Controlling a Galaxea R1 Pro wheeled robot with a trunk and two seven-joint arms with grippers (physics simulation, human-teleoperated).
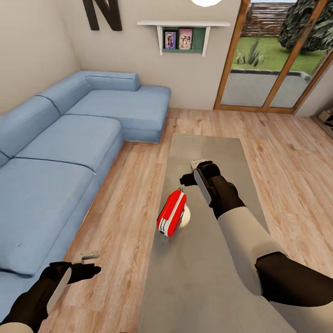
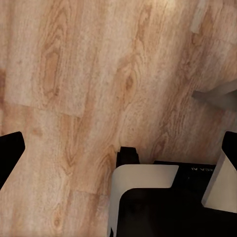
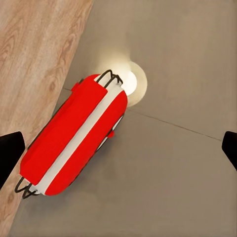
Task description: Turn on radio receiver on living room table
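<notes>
Bright, even, sharp renders; lamp glare on the glossy table (image 1: 217,259).

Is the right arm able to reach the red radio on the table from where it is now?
Probably yes. The right gripper hangs open above the table, just beyond the radio. In the right wrist view the radio lies between the fingertips' lines with nothing over it.

Beige walls (image 1: 37,46) meet in a corner at the upper left of the frame, bearing a dark letter N (image 1: 102,14). A blue sectional sofa (image 1: 60,148) fills the left side. Light wood floor (image 1: 286,152) spans the centre and right. A white wall shelf (image 1: 184,34) holds pictures at top centre. At the upper right, a wood-framed glass door (image 1: 273,60) shows a lawn (image 1: 273,53).
</notes>
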